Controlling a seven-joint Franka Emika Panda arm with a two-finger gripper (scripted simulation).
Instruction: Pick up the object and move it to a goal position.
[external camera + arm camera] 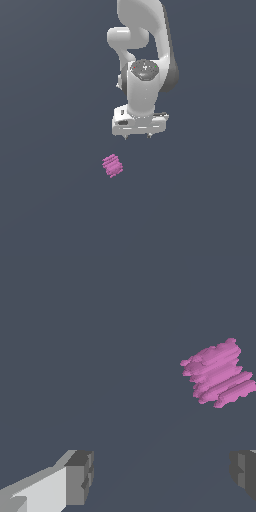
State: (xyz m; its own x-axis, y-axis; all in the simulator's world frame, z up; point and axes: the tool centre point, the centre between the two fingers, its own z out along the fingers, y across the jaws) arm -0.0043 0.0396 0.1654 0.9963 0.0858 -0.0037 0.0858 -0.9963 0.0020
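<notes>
The object [112,166] is a small magenta-pink ridged blob lying on the dark grey surface, below the arm and toward the exterior view's left. My gripper [139,135] hangs from the white arm, apart from the object, with only short fingertip stubs showing under the hand. In the wrist view the object [218,373] lies ahead of the fingers and off to one side. My gripper [162,476] is open: one finger [77,478] and the other finger [244,471] stand wide apart with nothing between them.
The flat dark grey floor [50,200] surrounds everything. The white arm links [145,45] rise behind the hand.
</notes>
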